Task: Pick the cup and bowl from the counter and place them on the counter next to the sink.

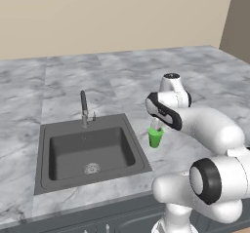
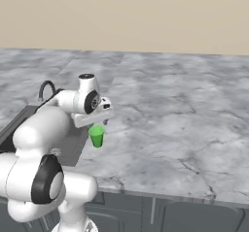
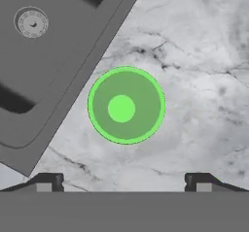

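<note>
No writing to read anywhere here: no label, brand, number or sign. The green cup (image 3: pixel 126 105) right below the gripper (image 3: pixel 124 182) is plain inside and out. The marble counter (image 1: pixel 195 71) around it carries only grey veins, and the sink (image 1: pixel 63 151) off to the gripper's side has a bare basin with nothing printed on it. The faucet (image 1: pixel 84 107) behind the sink is unmarked as far as can be seen.
</note>
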